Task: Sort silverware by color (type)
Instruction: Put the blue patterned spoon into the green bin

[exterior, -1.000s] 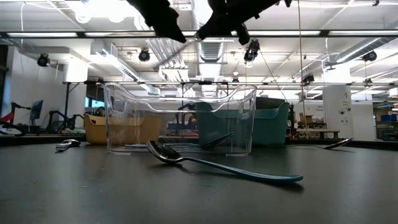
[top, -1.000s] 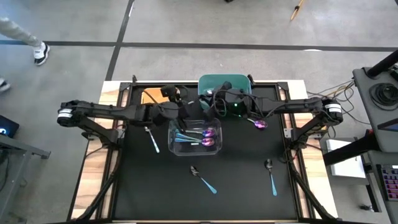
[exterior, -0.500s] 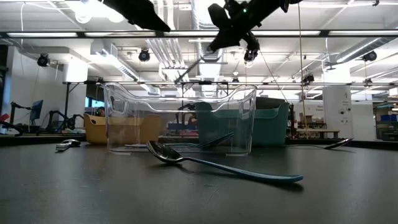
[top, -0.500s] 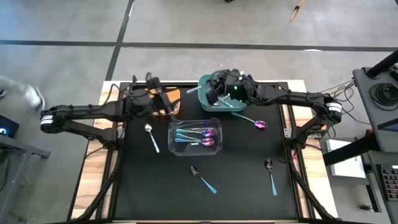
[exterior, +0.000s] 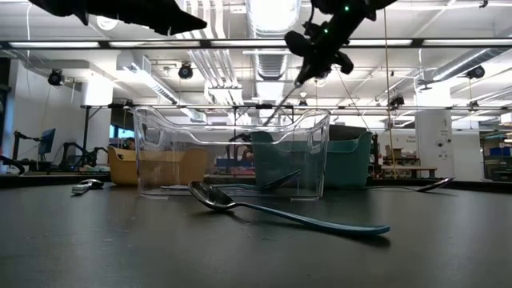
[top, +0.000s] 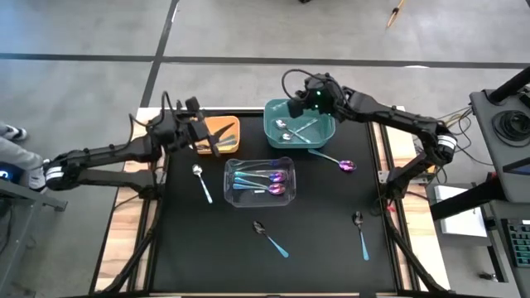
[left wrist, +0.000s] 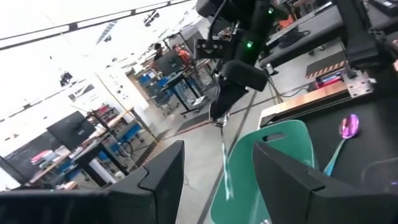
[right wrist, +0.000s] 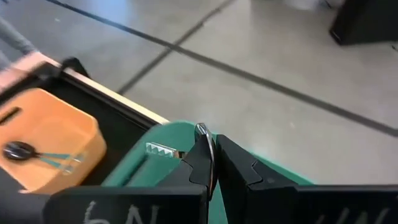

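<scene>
The right gripper [top: 308, 103], closed on a silver spoon [exterior: 282, 106], hangs above the teal bin [top: 300, 122] at the bench's far edge. The spoon's long axis slants down into that bin. The left gripper [top: 201, 132] stands part open over the orange bin [top: 217, 132].

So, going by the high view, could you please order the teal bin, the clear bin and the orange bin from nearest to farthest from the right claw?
1. The teal bin: directly under the right claw, at the table's far edge.
2. The clear bin: mid-table, slightly toward the far side.
3. The orange bin: far-left corner, beside the left claw.
</scene>
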